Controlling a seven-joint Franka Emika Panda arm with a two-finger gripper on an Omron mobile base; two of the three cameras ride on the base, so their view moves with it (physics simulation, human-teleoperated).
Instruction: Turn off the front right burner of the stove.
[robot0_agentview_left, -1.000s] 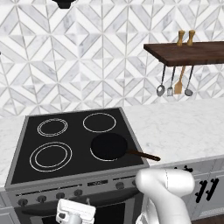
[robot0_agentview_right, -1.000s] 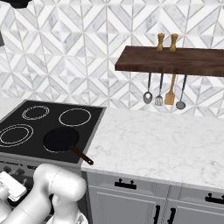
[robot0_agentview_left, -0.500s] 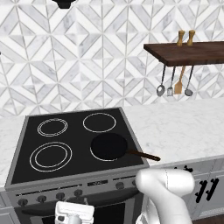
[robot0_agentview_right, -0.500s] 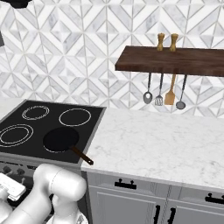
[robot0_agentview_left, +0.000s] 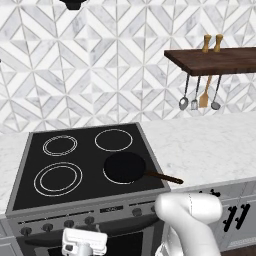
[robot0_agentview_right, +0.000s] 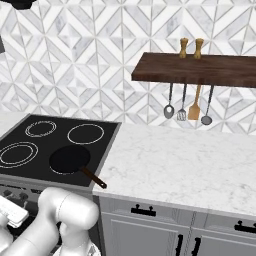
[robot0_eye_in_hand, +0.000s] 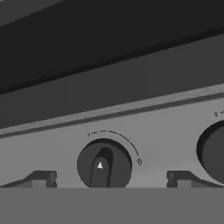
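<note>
I'm looking at a white marble counter (robot0_agentview_right: 190, 155) that runs to the right of the stove (robot0_agentview_left: 85, 170), with a grey-and-white diamond tile wall behind both. A dark wooden shelf (robot0_agentview_right: 200, 69) hangs on that wall over the counter, two small wooden shakers (robot0_agentview_right: 191, 48) on top, and four utensils (robot0_agentview_right: 187, 107) hang from its underside. Grey cabinet fronts with dark handles (robot0_agentview_right: 142, 209) sit under the counter.

On the black glass top, a black frying pan (robot0_agentview_left: 125, 167) covers the front right burner (robot0_agentview_left: 107, 175), of which I see only a sliver of white ring at the pan's near-left edge. The pan looks empty; its handle reaches out over the stove's right edge toward the counter's front edge. The other three ringed zones are bare, the double-ringed one at front left.

My gripper (robot0_agentview_left: 84, 243) sits low in front of the stove's steel panel, below the row of dark knobs, toward the panel's left half. In the hand view one knob (robot0_eye_in_hand: 104, 165) is centred between the two finger tips (robot0_eye_in_hand: 41, 179), which stand spread on either side of it, not touching. A second knob (robot0_eye_in_hand: 213, 151) shows at the right edge. The counter's front edge to the right stands open.
</note>
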